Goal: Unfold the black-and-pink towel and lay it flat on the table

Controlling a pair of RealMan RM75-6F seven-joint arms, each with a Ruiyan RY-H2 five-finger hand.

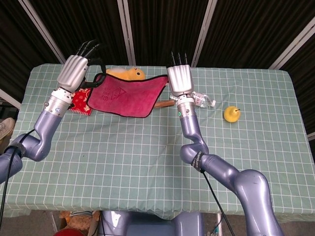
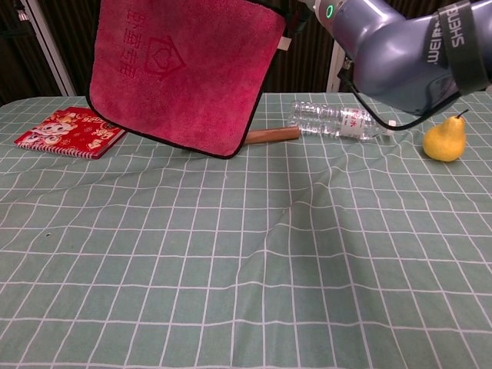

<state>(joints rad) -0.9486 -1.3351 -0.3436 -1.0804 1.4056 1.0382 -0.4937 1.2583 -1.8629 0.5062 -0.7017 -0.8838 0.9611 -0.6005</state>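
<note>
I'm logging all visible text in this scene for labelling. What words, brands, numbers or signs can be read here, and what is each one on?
"SHERB", cut off by the frame edge: on the black band around the right arm.
Stamped characters and a heart-in-house emblem on the towel: too faint to read.
Bottle label: small red print, too blurred to read.
Red booklet cover: cartoon picture, with no readable words.
</note>
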